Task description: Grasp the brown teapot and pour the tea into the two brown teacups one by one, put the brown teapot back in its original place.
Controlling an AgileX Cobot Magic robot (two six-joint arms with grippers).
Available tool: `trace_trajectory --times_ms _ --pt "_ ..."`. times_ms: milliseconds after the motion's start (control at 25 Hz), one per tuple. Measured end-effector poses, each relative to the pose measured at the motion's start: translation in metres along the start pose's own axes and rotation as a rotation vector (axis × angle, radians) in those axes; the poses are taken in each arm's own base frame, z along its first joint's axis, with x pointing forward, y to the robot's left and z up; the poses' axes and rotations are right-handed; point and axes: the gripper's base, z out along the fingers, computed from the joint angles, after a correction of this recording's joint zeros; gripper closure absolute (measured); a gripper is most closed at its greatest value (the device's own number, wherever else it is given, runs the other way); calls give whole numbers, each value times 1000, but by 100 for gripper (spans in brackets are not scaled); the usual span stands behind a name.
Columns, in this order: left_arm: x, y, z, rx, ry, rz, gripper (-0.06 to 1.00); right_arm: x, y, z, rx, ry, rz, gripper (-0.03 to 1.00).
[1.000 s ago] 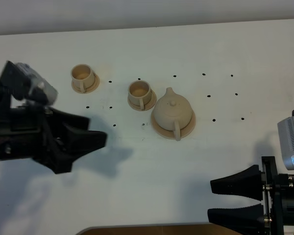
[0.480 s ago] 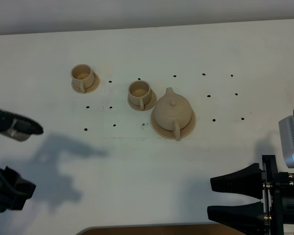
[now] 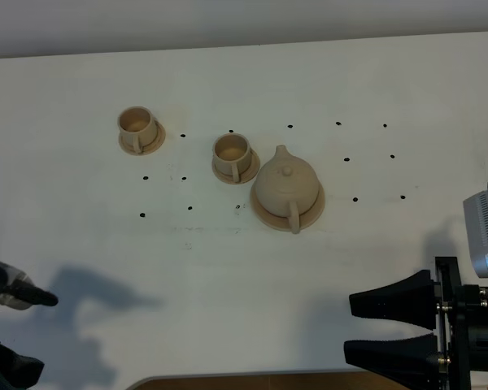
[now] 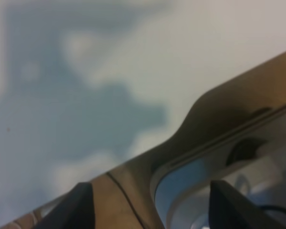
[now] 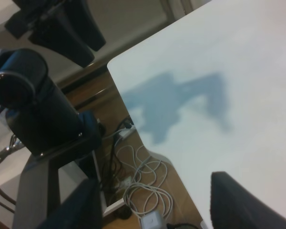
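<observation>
The brown teapot (image 3: 286, 185) stands upright on the white table (image 3: 390, 73), well away from both arms, so nothing in your task is under way at this moment.

The right gripper (image 3: 350, 330) hangs at the near edge of the table on its own side, jaws spread and empty. The left gripper (image 3: 47, 335) is at the near corner on the other side and mostly out of the overhead view. Its wrist view shows two fingers wide apart with only the table edge between them, so it is parted and holds nothing too.

The teapot sits centred on its saucer (image 3: 313, 218), lid on, with the spout pointing to the far edge and the loop handle facing the arms. That is where it should end up, and equally where it would start.

The near teacup (image 3: 232, 153) stands just beside the teapot on the left arm's side. The far teacup (image 3: 136, 126) is farther out the same way. Each is upright on its own small saucer. Their insides look pale like the clay, and I cannot tell from here whether either holds tea.

My reading: either you have the whole job ahead of you, grasp, two pours and return, or all of it is done. These views do not settle which.
</observation>
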Motion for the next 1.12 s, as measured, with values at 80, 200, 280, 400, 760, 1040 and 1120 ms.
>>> trace_trajectory --times_ms 80,200,280,400,760,1040,1120 --pt "3 -1 -5 -9 -47 2 40 0 0 0 0 0 0 47" --pt "8 -3 -11 -21 -117 -1 40 0 0 0 0 0 0 47" --pt "14 -4 -15 -30 -156 -2 40 0 0 0 0 0 0 47" --pt "21 -6 -21 -39 -217 -25 40 0 0 0 0 0 0 47" --pt "39 -11 -34 -57 -364 -25 40 0 0 0 -1 0 0 47" --pt "58 -16 -44 -95 -512 -33 40 0 0 0 -3 -2 0 47" --pt "60 -16 -45 -132 -530 -80 40 0 0 0 -3 -2 0 47"
